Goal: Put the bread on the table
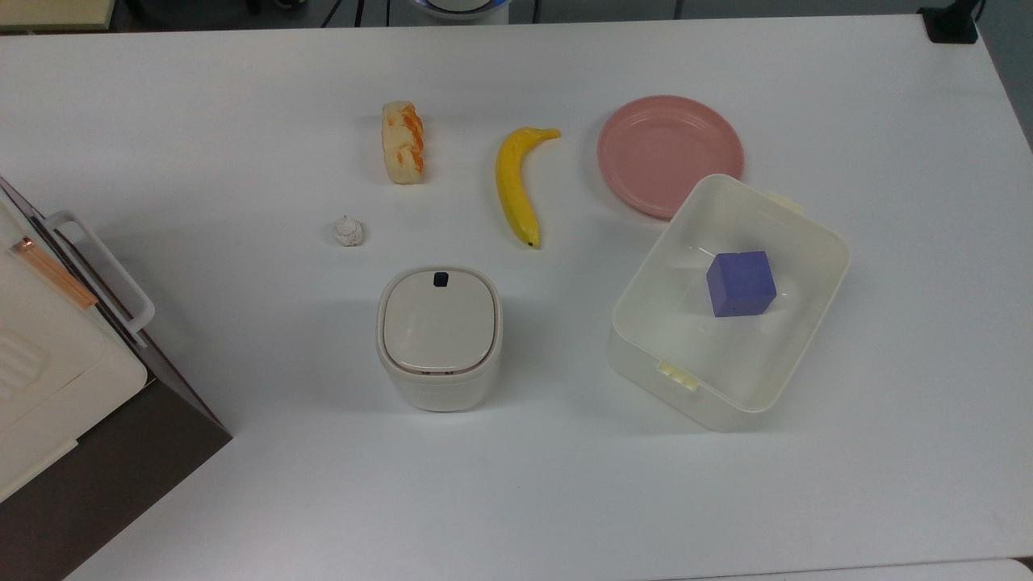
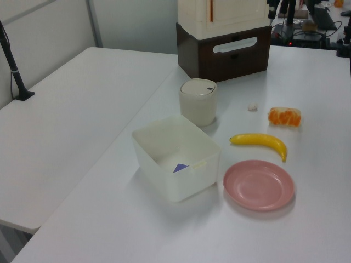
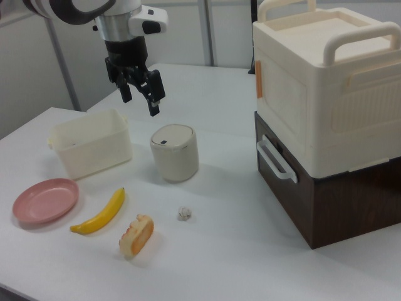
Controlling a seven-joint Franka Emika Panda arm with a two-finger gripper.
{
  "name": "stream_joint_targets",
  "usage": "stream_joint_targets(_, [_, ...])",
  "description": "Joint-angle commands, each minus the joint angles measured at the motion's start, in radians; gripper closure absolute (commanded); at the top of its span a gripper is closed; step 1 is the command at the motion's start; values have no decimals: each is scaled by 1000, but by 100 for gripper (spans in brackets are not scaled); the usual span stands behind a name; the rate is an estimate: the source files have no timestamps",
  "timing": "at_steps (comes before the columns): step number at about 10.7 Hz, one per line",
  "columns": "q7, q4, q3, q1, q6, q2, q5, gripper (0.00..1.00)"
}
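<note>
pincer spread, empty, raised | bread on table, well below

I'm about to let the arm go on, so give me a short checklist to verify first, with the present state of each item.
1. Small golden-orange toasted bread roll lies on the large white tabletop: ok.
2. Bread apart from the long yellow banana: ok.
3. Round pink plate bare: ok.
4. End effector open, holding nothing: ok.
5. End effector raised above the table things: ok.
6. Bread stable: ok.
</note>
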Motion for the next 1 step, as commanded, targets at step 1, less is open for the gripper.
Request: stream_joint_targets(1, [-10, -26, -12, 21, 19, -23, -10, 0])
